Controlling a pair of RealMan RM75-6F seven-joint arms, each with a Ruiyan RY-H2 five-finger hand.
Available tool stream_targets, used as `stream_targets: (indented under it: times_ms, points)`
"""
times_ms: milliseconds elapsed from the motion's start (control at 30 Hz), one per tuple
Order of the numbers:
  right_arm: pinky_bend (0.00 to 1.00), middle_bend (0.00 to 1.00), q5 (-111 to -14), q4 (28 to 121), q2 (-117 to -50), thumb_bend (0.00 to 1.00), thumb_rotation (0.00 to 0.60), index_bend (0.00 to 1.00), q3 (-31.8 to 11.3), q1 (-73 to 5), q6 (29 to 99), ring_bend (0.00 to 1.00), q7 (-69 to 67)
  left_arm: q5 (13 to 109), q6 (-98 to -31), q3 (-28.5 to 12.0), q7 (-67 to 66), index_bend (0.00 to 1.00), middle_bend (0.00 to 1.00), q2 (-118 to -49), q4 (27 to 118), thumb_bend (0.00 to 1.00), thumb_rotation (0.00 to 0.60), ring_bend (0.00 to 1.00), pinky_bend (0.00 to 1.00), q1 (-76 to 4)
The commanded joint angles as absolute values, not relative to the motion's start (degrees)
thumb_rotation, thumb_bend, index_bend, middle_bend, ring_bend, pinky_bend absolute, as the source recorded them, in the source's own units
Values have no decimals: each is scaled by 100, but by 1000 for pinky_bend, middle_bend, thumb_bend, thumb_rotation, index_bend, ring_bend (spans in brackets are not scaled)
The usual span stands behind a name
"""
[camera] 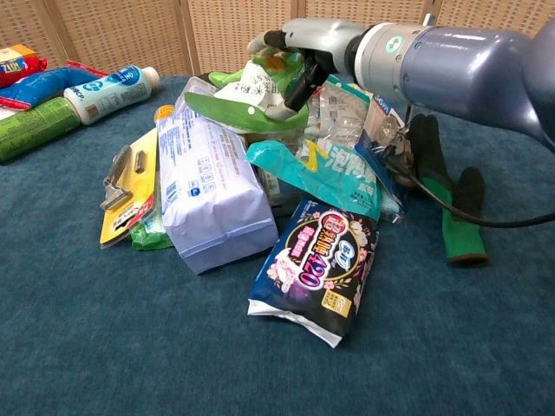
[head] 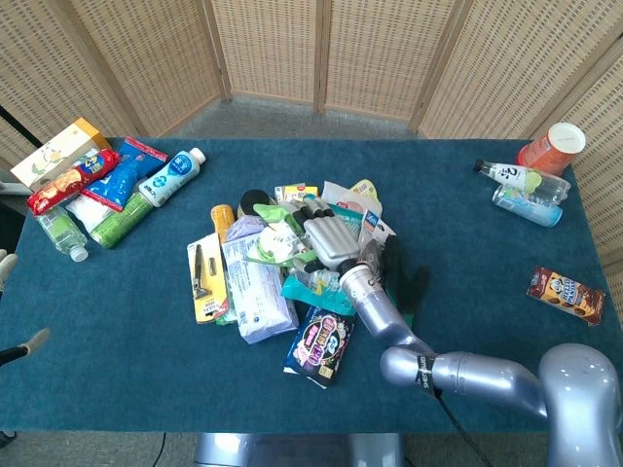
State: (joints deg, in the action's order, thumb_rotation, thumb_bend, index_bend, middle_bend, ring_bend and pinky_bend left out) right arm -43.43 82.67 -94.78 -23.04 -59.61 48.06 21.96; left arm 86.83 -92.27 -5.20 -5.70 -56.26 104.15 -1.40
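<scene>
Soft, even light is falling from above in both views, casting only faint shadows under the pile [camera: 277, 173]. Glare is showing on the arm [camera: 451, 65] and glossy packets. The head view is bending slightly at its edges; both are staying sharp.

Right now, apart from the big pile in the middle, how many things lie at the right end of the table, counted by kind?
Bottles: 2, the bottle with a black cap and the clear blue bottle
Cups: 1, the orange cup
Snack packets: 1, the brown snack packet
Total: 4
</scene>
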Motion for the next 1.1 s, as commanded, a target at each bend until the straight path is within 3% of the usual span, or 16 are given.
stream_targets:
  times_ms: [33,167,233,300,367,400,467,567,1100]
  points:
    - [0,0,-4313,8132,-9560,0,600,0,-2208,-6074,4682,0,2231,8685,-9225,-516,-571,73,0,-5625,10411,0,600,0,0,-141]
    - [0,0,-4464,7911,-9720,0,600,1,-2176,-6139,4655,0,2033,8680,-9197,-508,-562,73,0,-5636,10404,0,600,0,0,-156]
    - [55,43,-4719,7815,-9834,0,600,115,-2193,-6109,4752,0,1783,8675,-9197,-509,-563,73,0,-5637,10396,0,600,0,0,-159]
    - [255,277,-5003,7738,-9933,0,600,357,-2226,-6049,4862,72,1456,8673,-9212,-514,-561,72,0,-5636,10394,0,600,0,0,-155]
    - [480,530,-5304,7620,-10039,0,600,542,-2243,-5988,5035,262,1165,8675,-9225,-513,-560,73,0,-5636,10396,0,600,0,0,-151]
    - [583,618,-5378,7590,-10066,0,600,606,-2248,-5964,5064,355,1052,8679,-9230,-511,-562,73,0,-5637,10398,0,600,0,0,-149]
    - [693,690,-5464,7573,-10086,4,600,646,-2283,-5918,5096,434,839,8689,-9241,-508,-562,73,0,-5635,10404,0,600,0,0,-146]
    - [743,721,-5559,7551,-10056,27,600,661,-2313,-5870,5163,456,699,8705,-9258,-503,-566,73,0,-5636,10413,0,600,0,0,-142]
    - [742,730,-5406,8633,-9104,62,600,674,-2939,-5825,5820,461,1276,8728,-9244,-487,-486,73,0,-5633,10427,0,600,0,0,-155]
